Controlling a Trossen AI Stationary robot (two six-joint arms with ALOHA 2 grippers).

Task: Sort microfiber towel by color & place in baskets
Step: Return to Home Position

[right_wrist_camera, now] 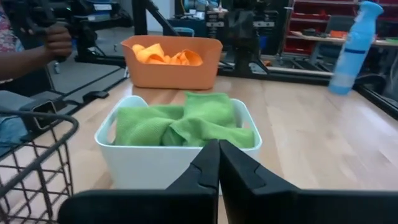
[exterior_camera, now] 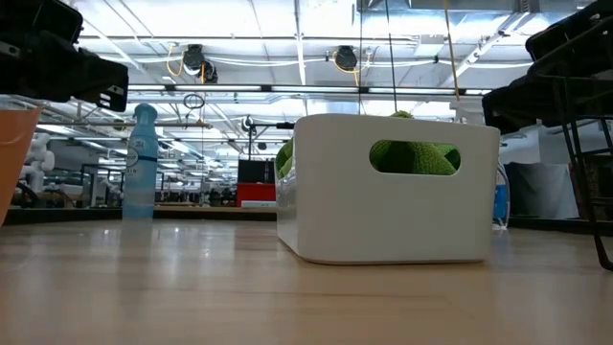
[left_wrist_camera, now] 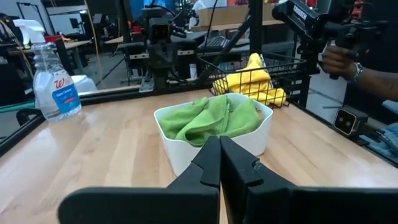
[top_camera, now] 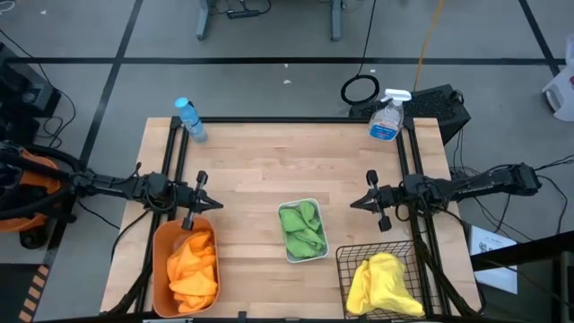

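Left gripper point(left_wrist_camera: 219, 149): its fingers were pressed together on nothing, and it hung level above the light wooden table point(top_camera: 269, 161). I judged this a resting pose, as no loose cloth showed anywhere on the table.
Right gripper point(right_wrist_camera: 219, 148): its fingers were likewise closed tight and empty. It faced the left gripper across the table, which read as a parked arm rather than a reach.
White rounded-corner plastic bin point(right_wrist_camera: 155, 165): it sat straight ahead of both sets of fingertips, between the two grippers and clear of each.
Green microfiber towels point(right_wrist_camera: 180, 124): they were bunched inside the white bin, filling it to the rim.
Orange rectangular plastic tub point(top_camera: 161, 269): it sat just beside the left gripper and a little under it, probably so that arm had a short drop.
Orange microfiber towels point(top_camera: 193, 265): they were heaped inside the orange tub.
Black wire-mesh basket point(top_camera: 345, 260): it sat just beside the right gripper, mirroring the tub.
Yellow microfiber towel point(top_camera: 381, 283): it was piled in the wire basket, spilling toward one corner.
Sorting: each colour had its own container, so the work looked finished.
Blue-capped clear water bottle point(top_camera: 190, 119): it stood well off from the left gripper, at the table's corner.
Clear spray bottle point(top_camera: 387, 117): it stood well off from the right gripper, at the opposite corner.
Person's hand point(left_wrist_camera: 339, 59): it was beyond the wire basket and off the table, gripping dark gear.
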